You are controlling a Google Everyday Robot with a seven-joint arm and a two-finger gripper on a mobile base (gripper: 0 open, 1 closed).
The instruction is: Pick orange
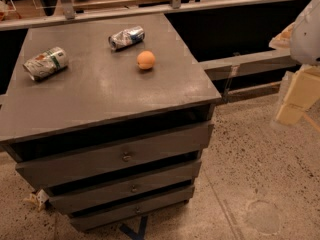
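The orange (146, 60) is a small round pale-orange fruit. It sits on the grey top of the drawer cabinet (100, 94), right of centre and towards the back. My gripper (294, 100) hangs at the right edge of the view, off the cabinet's right side and over the floor, well apart from the orange. It holds nothing that I can see. The white arm (309, 29) rises above it.
A crushed silver-blue can (126, 37) lies just behind and left of the orange. A crushed white-green can (46, 62) lies near the top's left edge. The cabinet has three drawers with small knobs (126, 157). A grey ledge (245, 63) and railing run behind. The floor is speckled stone.
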